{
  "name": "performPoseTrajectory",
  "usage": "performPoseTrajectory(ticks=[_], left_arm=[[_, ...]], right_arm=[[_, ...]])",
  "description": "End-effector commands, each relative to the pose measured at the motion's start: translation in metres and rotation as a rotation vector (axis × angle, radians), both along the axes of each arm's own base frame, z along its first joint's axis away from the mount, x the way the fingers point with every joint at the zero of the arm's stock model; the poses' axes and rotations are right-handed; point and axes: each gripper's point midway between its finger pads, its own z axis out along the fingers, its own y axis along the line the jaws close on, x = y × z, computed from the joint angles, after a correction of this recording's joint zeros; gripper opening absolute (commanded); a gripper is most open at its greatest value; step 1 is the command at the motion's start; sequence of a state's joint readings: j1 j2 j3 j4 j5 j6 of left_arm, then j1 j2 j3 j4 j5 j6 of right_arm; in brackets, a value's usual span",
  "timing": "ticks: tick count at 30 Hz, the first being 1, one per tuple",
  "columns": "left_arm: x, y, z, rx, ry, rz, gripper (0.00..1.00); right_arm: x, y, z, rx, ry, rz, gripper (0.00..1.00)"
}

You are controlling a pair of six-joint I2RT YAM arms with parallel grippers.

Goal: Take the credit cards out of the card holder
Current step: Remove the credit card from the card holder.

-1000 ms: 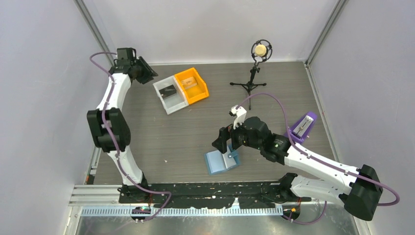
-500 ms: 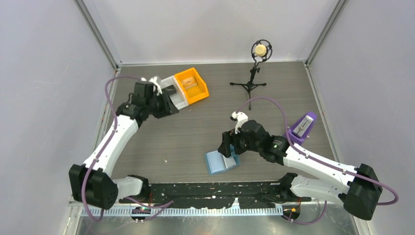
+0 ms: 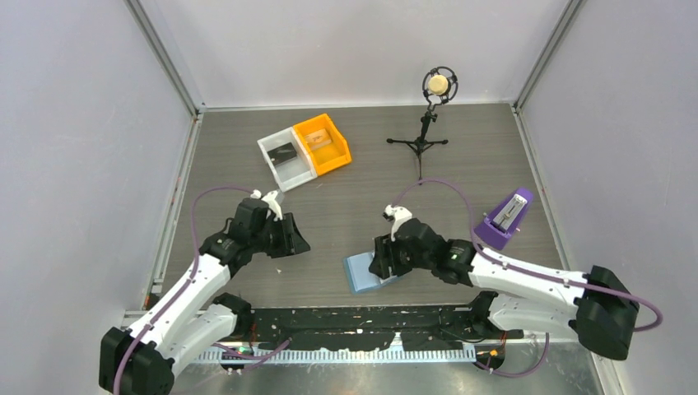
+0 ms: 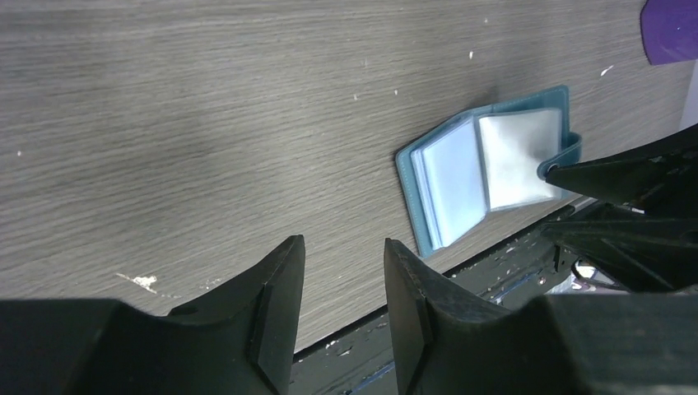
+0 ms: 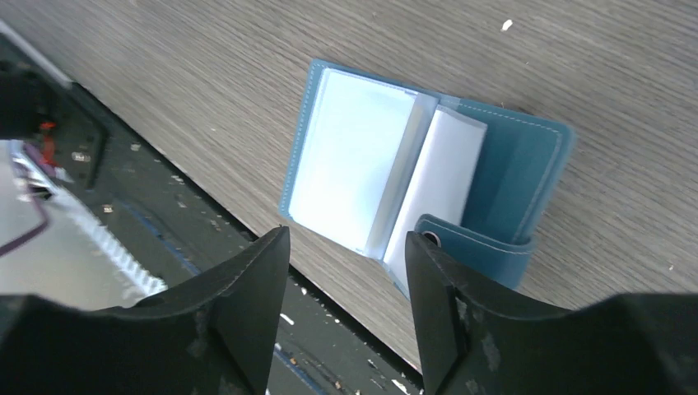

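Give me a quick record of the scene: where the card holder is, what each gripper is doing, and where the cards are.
card holder: lying open on the table, near its front edge
right gripper: open, just above the card holder
left gripper: open, empty, over bare table
black card: in the white bin
tan card: in the orange bin

Grey wood-grain table (image 3: 370, 197), few white specks (image 4: 140, 282) near front. Far left-centre: white bin (image 3: 270, 164) & orange bin (image 3: 342, 140), side by side, touching, set at an angle. Far centre-right: mic (image 3: 439, 84) in round mount on small black tripod (image 3: 420, 144), upright. Right side: purple wedge stand (image 3: 502, 220), well apart from bins. Black rail (image 3: 329, 317) along near edge. Pale walls (image 3: 82, 123) on 3 sides.
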State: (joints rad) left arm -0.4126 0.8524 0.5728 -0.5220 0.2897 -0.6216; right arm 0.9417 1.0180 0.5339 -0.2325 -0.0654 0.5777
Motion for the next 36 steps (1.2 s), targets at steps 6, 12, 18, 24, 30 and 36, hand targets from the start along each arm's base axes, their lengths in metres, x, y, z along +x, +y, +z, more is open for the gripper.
performPoseTrajectory(ticks=[6,12,18,24,30,36], left_arm=[[-0.002,-0.003,0.017,-0.022,-0.101,-0.066,0.44],[-0.004,0.007,0.02,0.023,-0.132,-0.052,0.46],[-0.007,0.003,0.015,-0.016,-0.13,-0.05,0.46],[-0.007,0.002,0.009,-0.014,-0.113,-0.051,0.46],[-0.007,-0.002,0.003,-0.034,-0.092,-0.057,0.46],[-0.006,-0.003,0.003,-0.044,-0.091,-0.049,0.46]], right_arm=[[0.018,0.025,-0.004,-0.181,-0.105,-0.103,0.68],[0.017,0.033,-0.033,-0.276,-0.074,-0.119,0.75],[0.015,0.047,-0.045,-0.282,-0.054,-0.095,0.79],[0.014,0.046,-0.055,-0.303,-0.047,-0.101,0.8],[0.011,0.047,-0.059,-0.298,-0.032,-0.091,0.81],[0.01,0.049,-0.054,-0.277,-0.038,-0.088,0.85]])
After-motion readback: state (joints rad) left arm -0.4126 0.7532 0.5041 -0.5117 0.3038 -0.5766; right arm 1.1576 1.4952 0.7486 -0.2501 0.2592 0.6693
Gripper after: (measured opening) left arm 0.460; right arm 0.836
